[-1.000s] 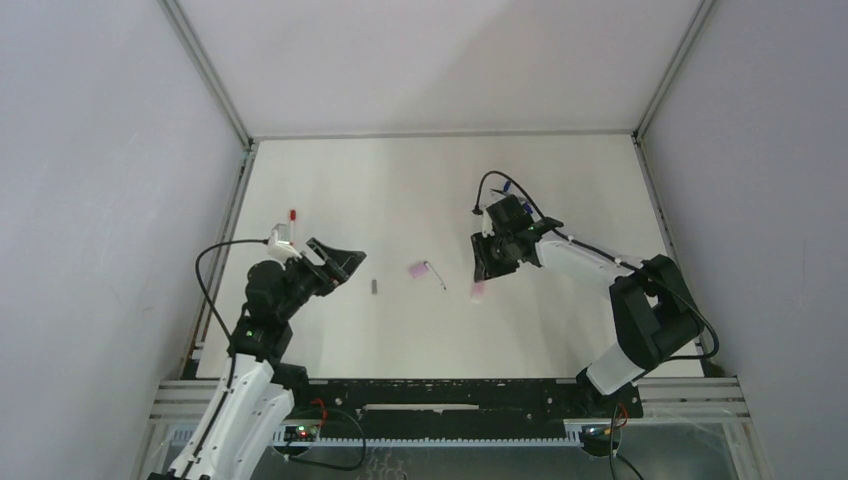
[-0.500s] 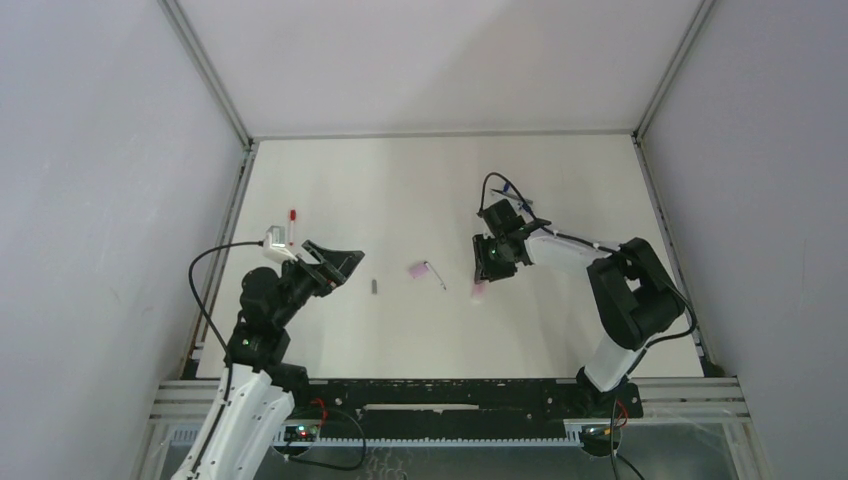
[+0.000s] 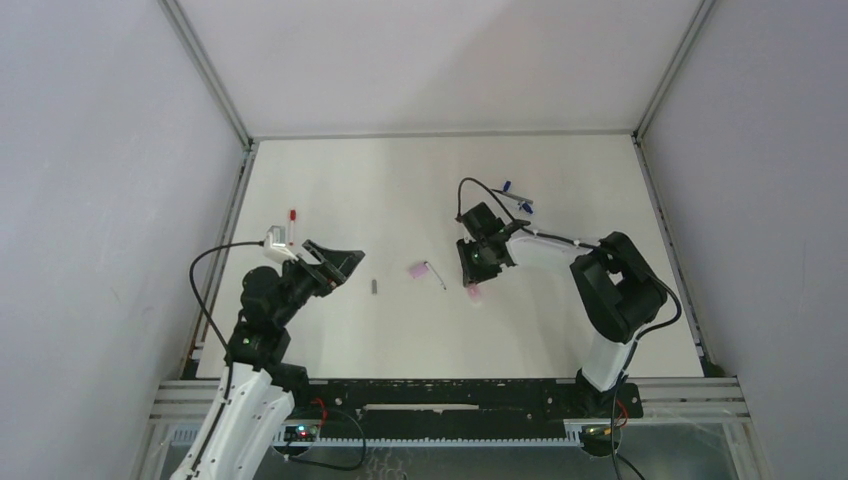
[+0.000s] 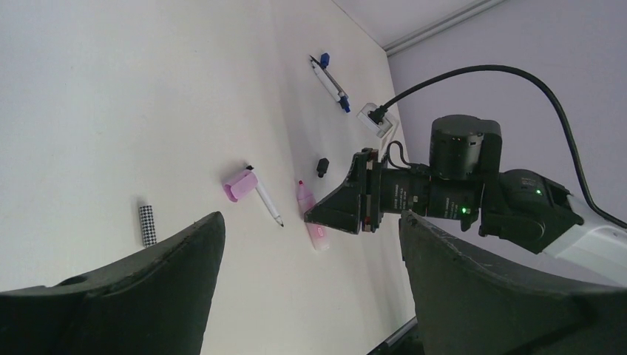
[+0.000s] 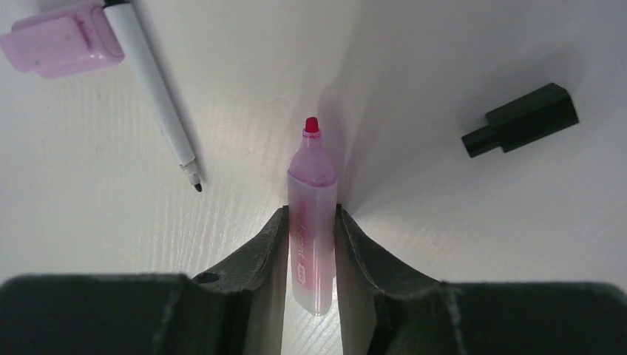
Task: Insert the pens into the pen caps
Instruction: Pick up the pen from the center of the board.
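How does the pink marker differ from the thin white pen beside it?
The pink marker is thick with a red tip; the white pen is thin with a dark tip. The marker sits in the right tool; the pen lies free beside a pink cap. Both lie uncapped on the table.

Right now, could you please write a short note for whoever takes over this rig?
Left gripper: open, empty, raised off the table.
Right gripper: shut on the pink marker, which lies flat on the table.
In the right wrist view, the pink cap and white pen lie to the marker's left and the black cap to its right. The checkered cap lies nearer the left arm.
Done: nothing; the marker and white pen are uncapped.
Left: lift the marker, fit the pink cap, then the others.
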Available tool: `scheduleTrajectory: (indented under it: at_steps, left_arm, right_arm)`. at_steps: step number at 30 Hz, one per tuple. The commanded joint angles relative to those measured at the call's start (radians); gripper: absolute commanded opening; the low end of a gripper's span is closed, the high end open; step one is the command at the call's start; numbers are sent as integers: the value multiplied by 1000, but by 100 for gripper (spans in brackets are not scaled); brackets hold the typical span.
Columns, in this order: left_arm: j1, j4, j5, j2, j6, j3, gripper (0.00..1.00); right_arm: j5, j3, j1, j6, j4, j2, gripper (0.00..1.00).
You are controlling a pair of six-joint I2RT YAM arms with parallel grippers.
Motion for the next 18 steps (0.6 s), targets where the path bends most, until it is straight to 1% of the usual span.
scheduleTrajectory:
  at_steps: [1, 3, 7, 11, 15, 18]
  left_arm:
    - [-6, 25, 12, 17, -13, -1, 91]
    - [-8, 32, 17, 22, -16, -1, 90]
    - [-11, 39, 20, 25, -18, -3, 91]
    - [-14, 48, 20, 25, -23, -10, 90]
    - [-17, 58, 22, 25, -27, -12, 90]
    - [-19, 63, 24, 26, -29, -12, 91]
  right_arm:
    - [75, 15, 48, -73, -25, 18, 34]
    - [92, 15, 59, -90, -29, 18, 35]
    - [102, 15, 68, -117, -38, 17, 41]
    - [149, 15, 87, -150, -50, 20, 43]
    - [171, 15, 107, -177, -63, 31, 42]
    - [159, 15, 110, -186, -71, 44, 39]
